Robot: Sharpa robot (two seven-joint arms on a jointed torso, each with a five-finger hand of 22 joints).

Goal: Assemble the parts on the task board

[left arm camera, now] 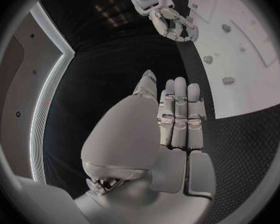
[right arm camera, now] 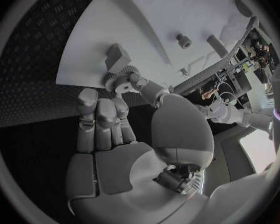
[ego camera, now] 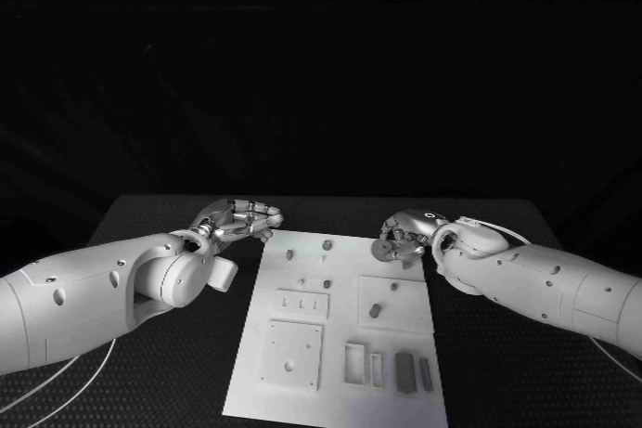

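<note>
From the head camera the white board (ego camera: 341, 326) lies lengthwise in the middle of the black table (ego camera: 160, 391), with the two arms meeting it near its far end. The right hand (ego camera: 402, 239) sits over the board's far right corner, and a small round grey piece shows at its fingertips, though from this angle its form is hard to make out. The right wrist camera settles that: the piece is a small toothed gear (right arm camera: 120, 82) with a pale hub, between the thumb and a fingertip, which are still closing on it, while the other fingers (right arm camera: 97, 117) lie straight and close together, and the gear rests on the board near its edge beside a small grey block (right arm camera: 115, 56). The left hand (ego camera: 236, 221) hovers over the table just off the board's far left edge. In the head view its fingers look loosely curled, while the left wrist camera shows them straight, side by side and holding nothing, with the right hand (left arm camera: 171, 22) visible beyond them over the board. On the board the head view shows short grey pegs (ego camera: 327, 246) toward the far end, raised white plates (ego camera: 293, 354) in the middle and left, and dark solid blocks (ego camera: 404, 370) near the close right corner.
</note>
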